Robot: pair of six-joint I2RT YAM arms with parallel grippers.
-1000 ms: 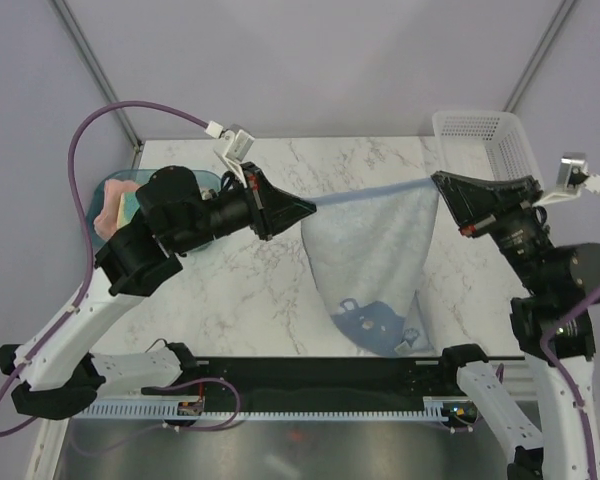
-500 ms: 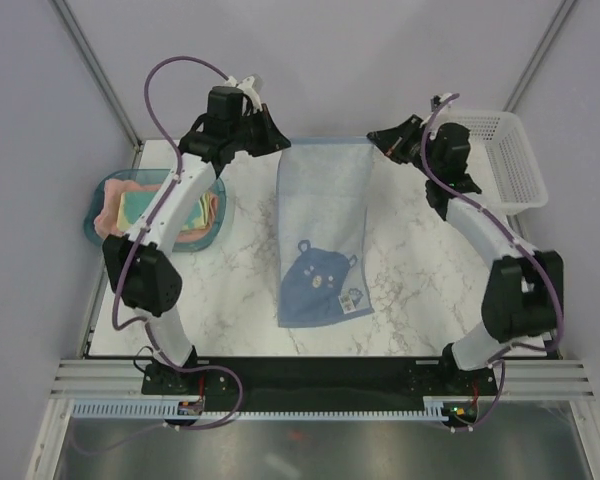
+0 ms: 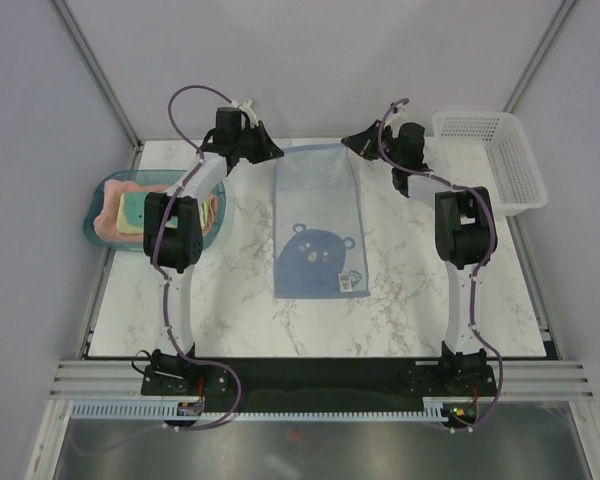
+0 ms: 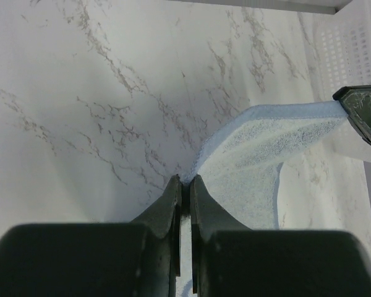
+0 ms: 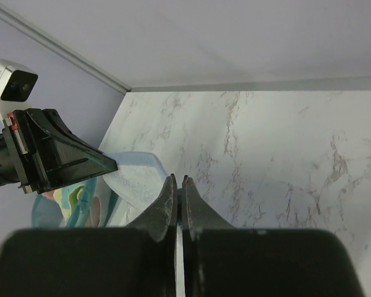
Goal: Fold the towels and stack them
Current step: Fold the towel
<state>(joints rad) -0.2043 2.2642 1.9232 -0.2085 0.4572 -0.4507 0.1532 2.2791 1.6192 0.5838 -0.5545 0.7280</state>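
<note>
Since half a second ago both arms have stretched farther out. The blue towel (image 3: 318, 215) has slid with them and lies mid-tabletop with its far edge held up, its bear print at the near end. The left claw (image 3: 277, 154) and right claw (image 3: 348, 142) are each clenched on a far corner, holding that edge taut, probably to smooth the cloth for folding. The pink towel (image 3: 107, 222) and yellow towel (image 3: 140, 212) sit in the tray (image 3: 93, 215) at left. The tabletop (image 3: 230, 290) is white, marble-veined, with a basket (image 3: 500, 150) far right and pale lilac walls around.
</note>
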